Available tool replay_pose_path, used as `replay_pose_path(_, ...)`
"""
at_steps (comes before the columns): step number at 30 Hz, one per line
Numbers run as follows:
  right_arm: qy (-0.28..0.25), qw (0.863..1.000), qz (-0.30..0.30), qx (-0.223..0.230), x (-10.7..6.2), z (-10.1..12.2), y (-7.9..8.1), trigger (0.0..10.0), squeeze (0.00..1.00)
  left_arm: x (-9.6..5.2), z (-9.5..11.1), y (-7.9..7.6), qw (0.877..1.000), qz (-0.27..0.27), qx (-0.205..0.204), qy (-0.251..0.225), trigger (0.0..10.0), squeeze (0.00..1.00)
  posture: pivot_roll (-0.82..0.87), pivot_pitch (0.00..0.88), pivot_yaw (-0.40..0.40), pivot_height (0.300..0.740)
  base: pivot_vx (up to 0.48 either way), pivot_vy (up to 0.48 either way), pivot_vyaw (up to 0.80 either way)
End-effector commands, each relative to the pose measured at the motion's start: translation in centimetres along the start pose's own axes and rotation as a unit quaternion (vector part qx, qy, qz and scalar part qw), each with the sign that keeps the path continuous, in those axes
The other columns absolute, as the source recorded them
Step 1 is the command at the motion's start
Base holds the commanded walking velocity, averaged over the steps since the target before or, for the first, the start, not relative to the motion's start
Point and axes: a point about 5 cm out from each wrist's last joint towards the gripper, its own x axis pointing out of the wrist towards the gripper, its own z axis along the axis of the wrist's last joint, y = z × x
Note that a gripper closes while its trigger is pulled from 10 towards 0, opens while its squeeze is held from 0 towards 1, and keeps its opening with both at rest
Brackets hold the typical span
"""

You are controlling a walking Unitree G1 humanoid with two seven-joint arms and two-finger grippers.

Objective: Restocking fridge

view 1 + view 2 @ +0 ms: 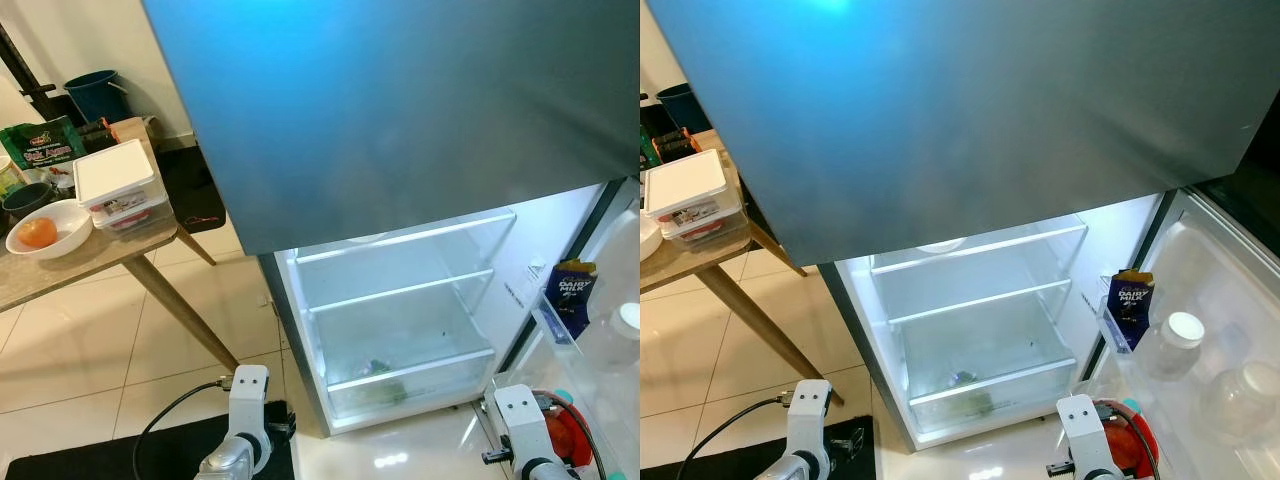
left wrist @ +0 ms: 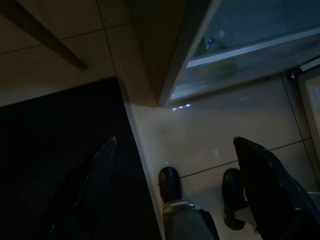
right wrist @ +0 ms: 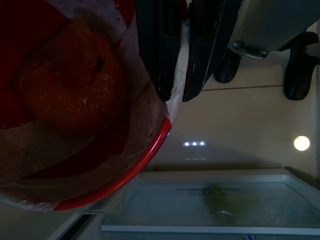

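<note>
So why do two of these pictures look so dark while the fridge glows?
Eye views: the fridge interior is lit from within, its door carrying a blue sheen. Left wrist view: dim, shaded floor. Right wrist view: dark, the red bowl close and blurred, ceiling lights reflecting off tiles.

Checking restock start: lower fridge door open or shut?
Open. The door is swung aside, with lit shelves and the crisper drawer exposed.

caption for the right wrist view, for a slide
Right tool shut on a red bowl holding an orange, above the open fridge.
</note>
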Motion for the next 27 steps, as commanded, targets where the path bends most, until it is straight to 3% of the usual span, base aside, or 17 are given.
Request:
replay_pose_path(1, -0.002, 1.0, 0.002, 0.004, 0.0, 0.0, 0.4, 10.0, 0.0, -0.2, -0.6, 0.3, 1.0, 0.006, -0.004, 0.009, 10.0, 0.0, -0.09, 0.113, 0.092, 0.74, 0.0, 0.0, 0.0)
replay_pose_path(5, -0.003, 1.0, 0.002, 0.005, 0.0, 0.1, 0.4, 10.0, 0.0, -0.1, -0.5, 0.2, 1.0, 0.003, -0.001, 0.008, 10.0, 0.0, -0.09, 0.115, 0.092, 0.74, 0.0, 0.0, 0.0)
replay_pose_path(11, -0.004, 1.0, 0.002, 0.005, 0.1, 0.2, 0.4, 10.0, 0.0, 0.0, -0.3, 0.1, 1.0, 0.001, 0.007, 0.009, 10.0, 0.0, -0.09, 0.115, 0.093, 0.74, 0.0, -0.48, 0.0)
replay_pose_path(24, -0.008, 1.0, 0.008, 0.006, 0.1, 0.4, 0.6, 10.0, 0.0, 0.0, -0.2, 0.3, 1.0, 0.012, -0.007, 0.003, 10.0, 0.0, -0.09, 0.117, 0.092, 0.74, 0.0, 0.0, 0.0)
replay_pose_path(27, -0.037, 0.998, 0.042, 0.005, 0.1, 1.1, 1.5, 10.0, 0.0, -0.1, -0.1, 0.4, 1.0, 0.018, 0.0, -0.005, 10.0, 0.0, -0.09, 0.117, 0.094, 0.74, 0.0, 0.0, 0.0)
